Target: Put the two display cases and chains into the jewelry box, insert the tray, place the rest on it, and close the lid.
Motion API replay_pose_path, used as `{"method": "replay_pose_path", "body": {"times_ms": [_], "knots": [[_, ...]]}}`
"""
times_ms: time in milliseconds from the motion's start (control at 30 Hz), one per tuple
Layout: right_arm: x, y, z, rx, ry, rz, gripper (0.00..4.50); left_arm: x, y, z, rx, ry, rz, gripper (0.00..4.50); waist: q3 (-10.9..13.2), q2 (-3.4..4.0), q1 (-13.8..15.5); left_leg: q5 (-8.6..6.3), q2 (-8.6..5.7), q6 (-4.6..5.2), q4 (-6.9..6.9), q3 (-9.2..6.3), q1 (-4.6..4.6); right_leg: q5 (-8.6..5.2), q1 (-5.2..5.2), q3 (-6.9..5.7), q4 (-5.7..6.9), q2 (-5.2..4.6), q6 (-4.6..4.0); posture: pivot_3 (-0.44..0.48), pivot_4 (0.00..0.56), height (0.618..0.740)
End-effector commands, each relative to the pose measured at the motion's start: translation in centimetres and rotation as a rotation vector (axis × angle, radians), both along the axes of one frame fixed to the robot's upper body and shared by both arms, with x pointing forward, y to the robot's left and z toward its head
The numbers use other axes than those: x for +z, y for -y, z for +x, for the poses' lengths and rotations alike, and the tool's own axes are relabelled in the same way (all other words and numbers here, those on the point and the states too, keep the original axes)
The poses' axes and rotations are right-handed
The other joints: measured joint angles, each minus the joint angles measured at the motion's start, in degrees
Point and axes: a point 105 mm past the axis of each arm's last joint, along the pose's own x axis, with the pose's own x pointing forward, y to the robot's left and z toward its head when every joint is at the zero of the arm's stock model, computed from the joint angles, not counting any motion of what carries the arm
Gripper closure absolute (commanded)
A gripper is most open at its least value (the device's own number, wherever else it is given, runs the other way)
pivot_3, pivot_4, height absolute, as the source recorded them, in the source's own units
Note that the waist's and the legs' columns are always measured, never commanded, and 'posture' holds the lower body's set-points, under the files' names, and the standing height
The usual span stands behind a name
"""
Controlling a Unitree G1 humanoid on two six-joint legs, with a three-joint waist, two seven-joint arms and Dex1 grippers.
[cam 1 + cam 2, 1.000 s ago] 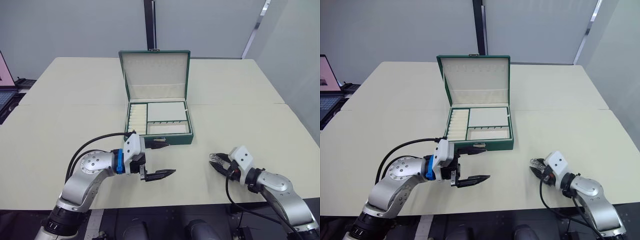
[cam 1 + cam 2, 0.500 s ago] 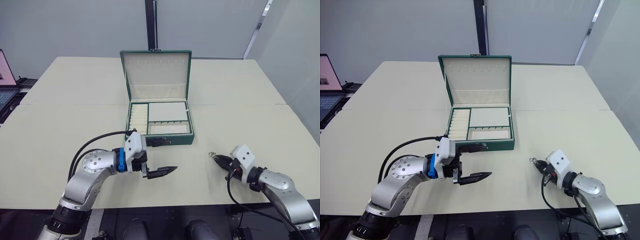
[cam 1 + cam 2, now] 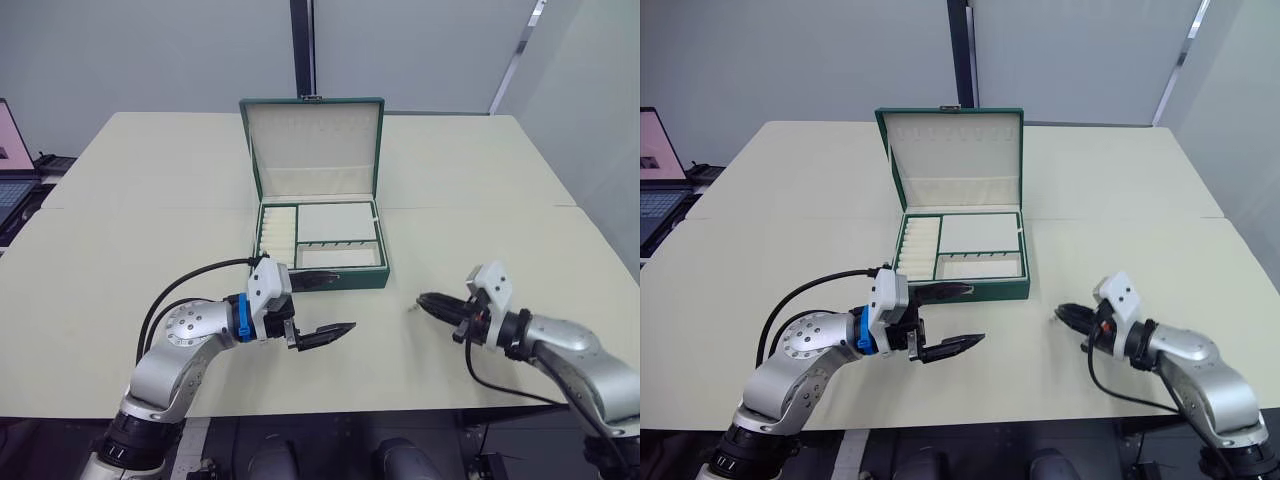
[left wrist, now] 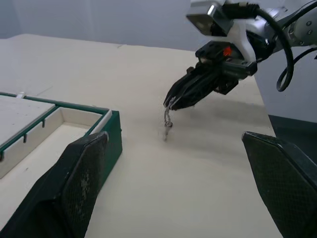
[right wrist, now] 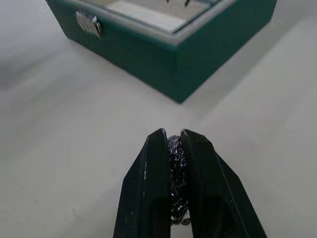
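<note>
The dark green jewelry box (image 3: 370, 281) stands open mid-table, its lid (image 3: 312, 140) upright behind it. The tray (image 3: 336, 222), with cream compartments and a ribbed ring-roll on the left, sits in the top of the box. To the right of the box's front corner, my right gripper (image 3: 424, 299) is shut on a silvery chain (image 5: 176, 161), which dangles from its tips just above the table (image 4: 167, 121). In front of the box's left half, my left gripper (image 3: 340, 305) hangs open and holds nothing. The display cases are out of view.
A laptop (image 3: 654, 170) sits off the table's far left edge. A black pole (image 3: 300, 45) rises behind the box. The cream table (image 3: 130, 230) has a seam across its middle, and its front edge runs just under both arms.
My right gripper has closed on the chain, lifted it off the table and swung toward the box. The left gripper has edged slightly right, staying open.
</note>
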Motion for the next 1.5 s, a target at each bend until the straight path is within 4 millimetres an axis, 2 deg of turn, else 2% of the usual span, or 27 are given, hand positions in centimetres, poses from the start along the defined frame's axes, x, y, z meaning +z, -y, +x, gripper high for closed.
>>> {"method": "replay_pose_path", "body": {"times_ms": [33, 200, 400, 633, 833, 967, 1100, 1500], "knots": [[2.4, -0.9, -0.2, 0.057, 0.056, 0.018, 4.37, 1.5, -0.5, -0.3, 0.038, 0.037, -0.039, 0.0, 0.0, 0.0, 0.1, 0.0, 0.0, 0.0, 0.0, -0.04, -0.06, 0.0, 0.0, -0.02, -0.06, 0.0, 0.0, 0.0, 0.15, 0.74], [5.1, -2.5, -0.1, 0.167, 0.1, 0.031, 4.37, 1.8, -1.8, -0.7, 0.135, 0.029, -0.06, 0.0, 0.1, 0.08, 0.0, -0.01, -0.01, -0.01, -0.01, -0.07, -0.16, 0.0, -0.05, -0.01, -0.14, 0.0, 0.0, 0.0, 0.15, 0.74], [7.8, -4.9, 1.3, 0.312, 0.172, 0.015, 4.37, 1.6, -3.9, -1.1, 0.313, 0.006, -0.136, 0.0, 0.1, 0.11, -0.1, -0.01, -0.01, -0.01, 0.0, -0.14, -0.13, 0.0, -0.03, -0.03, -0.11, 0.02, 0.0, 0.0, 0.15, 0.74], [9.1, -7.8, 3.4, 0.444, 0.238, -0.007, 4.37, 1.8, -5.2, -2.3, 0.476, 0.001, -0.208, 0.0, 0.1, 0.13, -0.1, -0.01, 0.0, -0.01, 0.0, -0.15, -0.13, 0.0, -0.04, -0.03, -0.13, 0.01, -0.01, 0.0, 0.15, 0.74], [10.0, -9.7, 5.1, 0.523, 0.288, -0.028, 4.37, 2.3, -6.1, -3.0, 0.551, 0.022, -0.226, 0.0, 0.2, 0.19, -0.1, 0.0, 0.01, -0.01, 0.0, -0.12, -0.12, 0.01, -0.05, -0.05, -0.12, 0.0, -0.02, 0.0, 0.15, 0.74], [9.7, -10.7, 5.7, 0.569, 0.287, -0.032, 4.37, 2.5, -6.3, -3.1, 0.568, 0.039, -0.227, 0.0, 0.2, 0.21, -0.1, 0.0, 0.01, -0.02, 0.0, -0.08, -0.11, 0.01, -0.06, -0.05, -0.12, 0.0, -0.02, 0.0, 0.15, 0.74], [8.6, -11.8, 6.7, 0.579, 0.276, -0.051, 4.37, 2.7, -6.5, -3.1, 0.583, 0.047, -0.231, 0.0, 0.2, 0.23, -0.1, 0.0, 0.02, -0.02, 0.0, -0.06, -0.09, 0.01, -0.06, -0.03, -0.11, 0.0, -0.02, 0.0, 0.15, 0.74], [6.9, -12.9, 7.4, 0.601, 0.244, -0.07, 4.37, 2.8, -6.3, -2.9, 0.585, 0.046, -0.241, 0.0, 0.2, 0.29, -0.1, 0.01, 0.04, -0.03, 0.0, -0.01, -0.08, 0.01, -0.08, -0.02, -0.1, 0.01, -0.02, 0.0, 0.15, 0.74]]}}
